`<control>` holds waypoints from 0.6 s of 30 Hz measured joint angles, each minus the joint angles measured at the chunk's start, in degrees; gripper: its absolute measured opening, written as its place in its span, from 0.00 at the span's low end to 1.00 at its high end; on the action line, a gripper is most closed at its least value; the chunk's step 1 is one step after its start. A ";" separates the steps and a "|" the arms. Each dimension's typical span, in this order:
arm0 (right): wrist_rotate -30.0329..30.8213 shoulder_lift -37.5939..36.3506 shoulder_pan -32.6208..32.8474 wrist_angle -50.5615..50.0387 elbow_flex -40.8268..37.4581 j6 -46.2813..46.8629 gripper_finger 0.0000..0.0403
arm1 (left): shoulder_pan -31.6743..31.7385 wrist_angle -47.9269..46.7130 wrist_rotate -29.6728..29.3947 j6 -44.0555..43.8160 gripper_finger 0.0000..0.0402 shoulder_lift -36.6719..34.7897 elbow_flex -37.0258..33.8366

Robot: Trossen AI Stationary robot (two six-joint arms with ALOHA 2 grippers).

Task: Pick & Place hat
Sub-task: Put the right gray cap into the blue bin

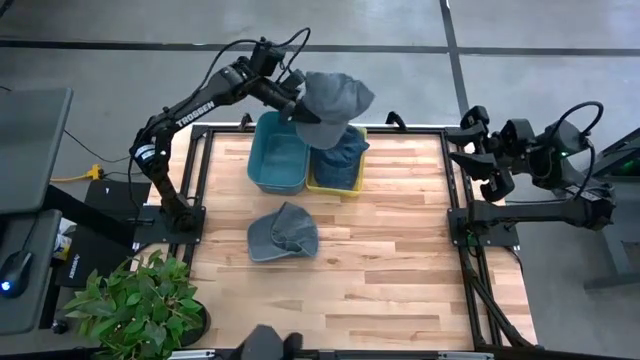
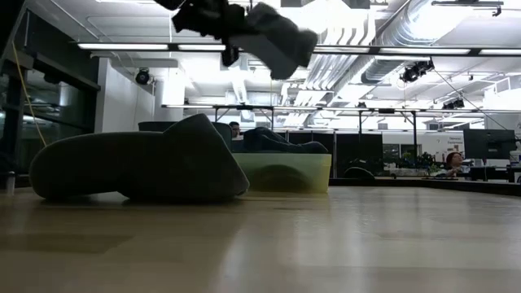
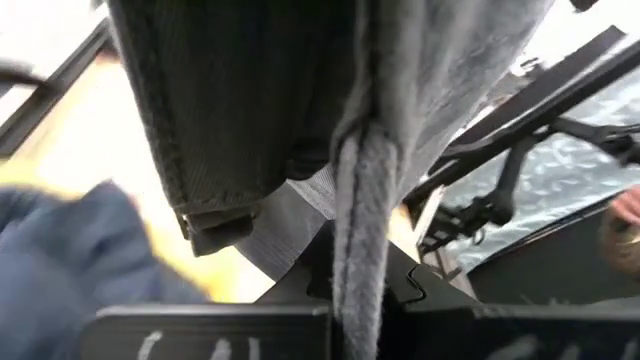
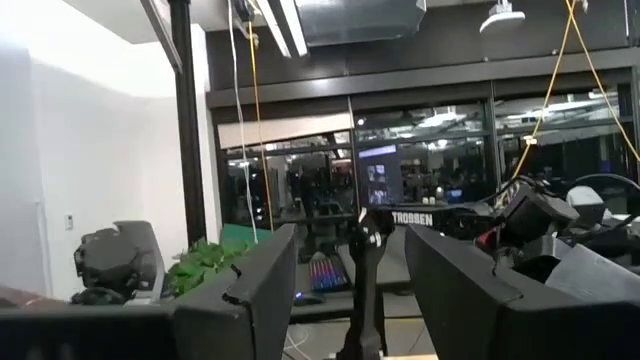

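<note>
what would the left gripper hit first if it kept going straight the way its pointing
Probably the table's right side, beyond the yellow bin: the left gripper holds the grey hat above the bin and points nearly level. Depth is unclear.

One hat [image 1: 283, 233] lies on the table [image 1: 400, 260]. Behind it two bins [image 1: 280, 160] sit side by side. Another hat [image 1: 332, 100] hangs above them.

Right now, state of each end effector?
Left end effector: closed on the grey hat, lifted above the bins.
Right end effector: open, empty, parked off the table's right edge.
</note>
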 joint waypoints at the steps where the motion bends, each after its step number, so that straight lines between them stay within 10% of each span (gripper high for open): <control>1: -0.01 0.03 0.00 -0.31 0.00 -0.02 0.45 | 0.63 -1.89 -0.44 1.04 0.01 0.00 -0.12; 18: -0.01 0.23 -0.02 -5.65 0.00 -0.28 0.45 | 7.89 -1.25 -4.62 -1.83 0.01 -0.26 -17.89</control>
